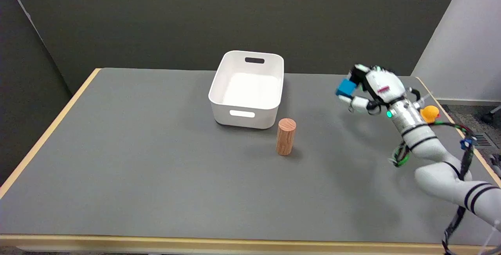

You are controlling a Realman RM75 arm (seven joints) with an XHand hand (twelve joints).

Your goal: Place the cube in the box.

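My right hand (370,87) hangs above the table's right side and holds a small blue cube (346,87) between its fingers, lifted off the surface. The white box (247,108) stands at the back middle of the table, open on top with nothing visible inside. The cube is well to the right of the box and apart from it.
A wooden cylinder (285,136) stands upright just in front of the box's right corner. A yellow rubber duck (430,113) lies near the table's right edge, behind my right arm. The grey table (137,161) has a light wooden rim.
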